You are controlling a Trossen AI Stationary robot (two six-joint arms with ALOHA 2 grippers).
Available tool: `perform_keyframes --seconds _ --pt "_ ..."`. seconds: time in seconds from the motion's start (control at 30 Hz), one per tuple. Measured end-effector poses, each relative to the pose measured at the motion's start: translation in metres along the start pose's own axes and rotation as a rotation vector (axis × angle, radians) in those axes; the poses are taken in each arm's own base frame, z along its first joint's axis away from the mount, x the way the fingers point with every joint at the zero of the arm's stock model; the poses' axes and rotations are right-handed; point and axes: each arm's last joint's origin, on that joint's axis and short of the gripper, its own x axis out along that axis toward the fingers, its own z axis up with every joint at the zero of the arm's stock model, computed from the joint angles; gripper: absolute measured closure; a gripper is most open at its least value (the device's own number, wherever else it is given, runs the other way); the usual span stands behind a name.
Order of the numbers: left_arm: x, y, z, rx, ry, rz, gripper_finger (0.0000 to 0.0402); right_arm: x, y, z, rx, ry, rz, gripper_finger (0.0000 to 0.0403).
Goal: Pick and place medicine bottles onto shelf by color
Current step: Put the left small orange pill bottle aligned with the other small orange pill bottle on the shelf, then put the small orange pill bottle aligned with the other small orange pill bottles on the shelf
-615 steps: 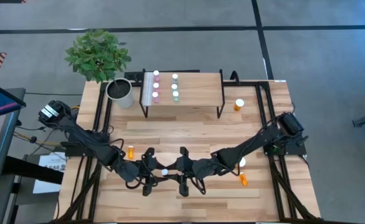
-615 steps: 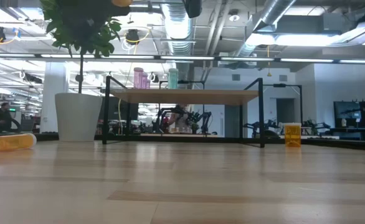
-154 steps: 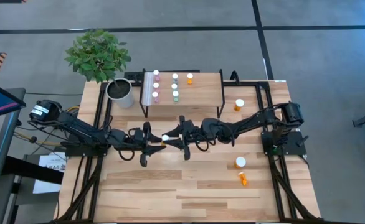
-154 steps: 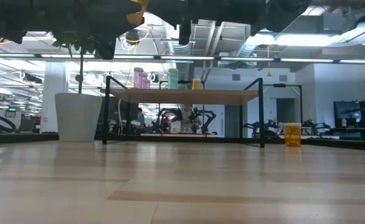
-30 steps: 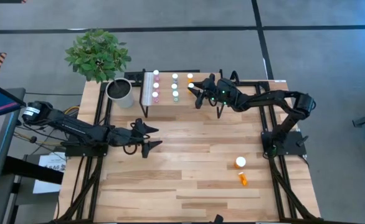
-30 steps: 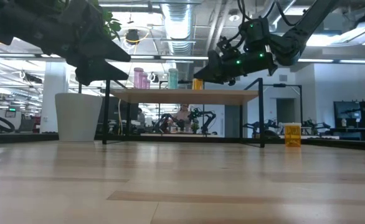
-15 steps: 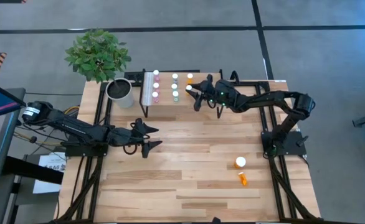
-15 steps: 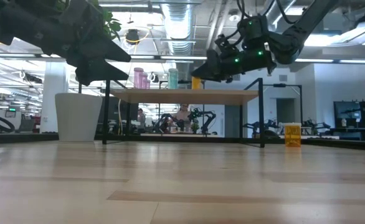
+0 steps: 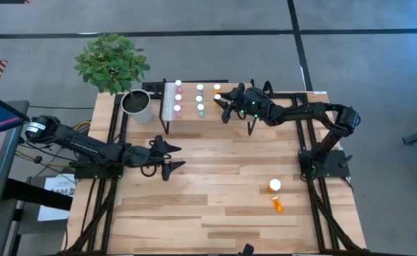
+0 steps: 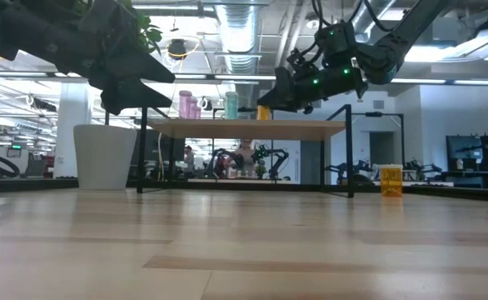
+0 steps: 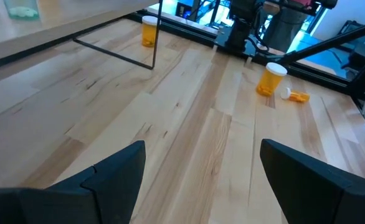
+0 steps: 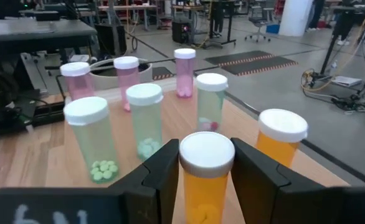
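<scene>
Robotics lab: exposed ceiling ducts [image 10: 236,33], other robot rigs [image 10: 256,160] behind

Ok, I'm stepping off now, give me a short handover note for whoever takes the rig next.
Right gripper: over the shelf, shut on an orange bottle, not released.
Left gripper: open, empty, above the table's left-middle.
On the shelf: three pink bottles, three green bottles, one orange bottle beside the held one.
On the table: a large orange bottle standing and a small orange one lying at front right; the left wrist view shows another orange bottle past the shelf leg.
Left: release the held one, then shelve the remaining orange bottles.
</scene>
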Motion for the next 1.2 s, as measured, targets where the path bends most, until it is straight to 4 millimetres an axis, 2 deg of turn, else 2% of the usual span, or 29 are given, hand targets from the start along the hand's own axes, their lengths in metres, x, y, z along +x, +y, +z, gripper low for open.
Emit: perform_keyframes --seconds 0.57,1.0,1.2 --pt "0.0 0.0 0.0 -0.007 -0.001 0.0 0.0097 0.0 0.002 -0.001 0.018 0.009 0.028 0.0235" --pt "0.0 0.0 0.0 -0.007 -0.001 0.0 0.0097 -0.001 0.002 0.001 0.017 0.006 0.034 0.0169" --pt "0.0 0.0 0.0 -0.007 -0.001 -0.001 0.0097 -0.009 0.002 0.011 0.018 0.016 0.033 0.0158"
